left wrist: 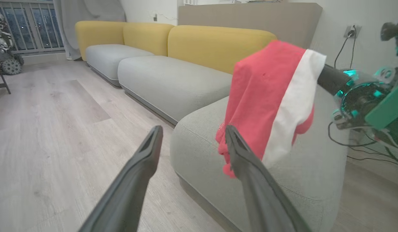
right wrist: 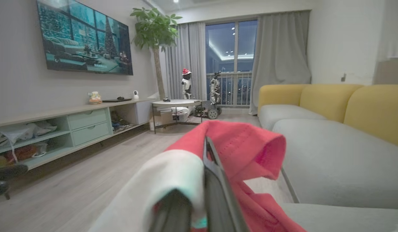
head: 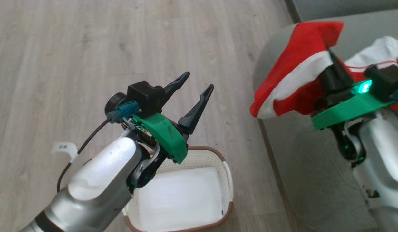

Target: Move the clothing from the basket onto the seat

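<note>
In the head view the left gripper (head: 199, 81) stands near the middle with its fingers spread wide and nothing between them. It is above the far rim of the basket (head: 222, 158), which sits on the wooden floor (head: 89, 48) at 6 o'clock. Inside the basket lies a flat white sheet (head: 179, 196).

At 2 o'clock the right gripper (head: 332, 66) is pinched tight on the clothing (head: 295, 54). The red-and-white cloth drapes over its fingers above the near edge of the seat (head: 315, 167). More white and red cloth shows at 3 o'clock behind that wrist; I cannot tell if it is a separate garment.

The left wrist view adds the side-on picture. The cloth hangs from the right gripper at 2 o'clock, its lower hem in front of the seat's rounded corner, and yellow backrests (left wrist: 218, 45) run toward 11 o'clock. The right wrist view shows the cloth folded over both closed fingers at 6 o'clock.
</note>
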